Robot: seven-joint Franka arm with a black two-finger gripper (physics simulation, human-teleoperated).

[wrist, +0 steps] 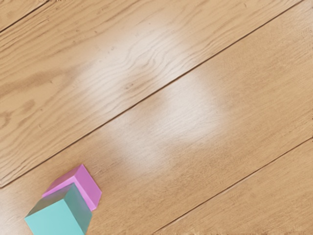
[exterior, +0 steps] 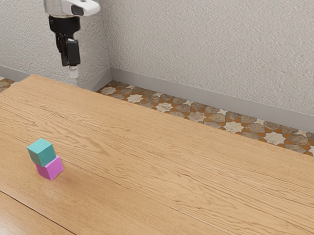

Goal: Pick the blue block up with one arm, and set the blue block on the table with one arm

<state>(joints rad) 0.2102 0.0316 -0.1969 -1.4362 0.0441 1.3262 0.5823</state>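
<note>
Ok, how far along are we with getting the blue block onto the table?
No step looks done yet: the blue block sits on top of the pink block, slightly offset. It isn't in hand; the hand hangs above the table, clear of both blocks. Left to do: grasp the blue block, lift it off and set it down.

Find upper block point(exterior: 42, 152) directly on lower block point(exterior: 50, 168), touching, set off-centre toward the exterior view's left. Note lower block under it, on table point(exterior: 196, 177), jutting out toward the exterior view's right. Place stack toward the table's end at the exterior view's left, between two seams in wrist view. Log gripper point(exterior: 73, 73) above, well apart from both blocks. Mark floor point(exterior: 215, 116) beyond table's far edge, wall point(exterior: 219, 42) behind floor.
</note>
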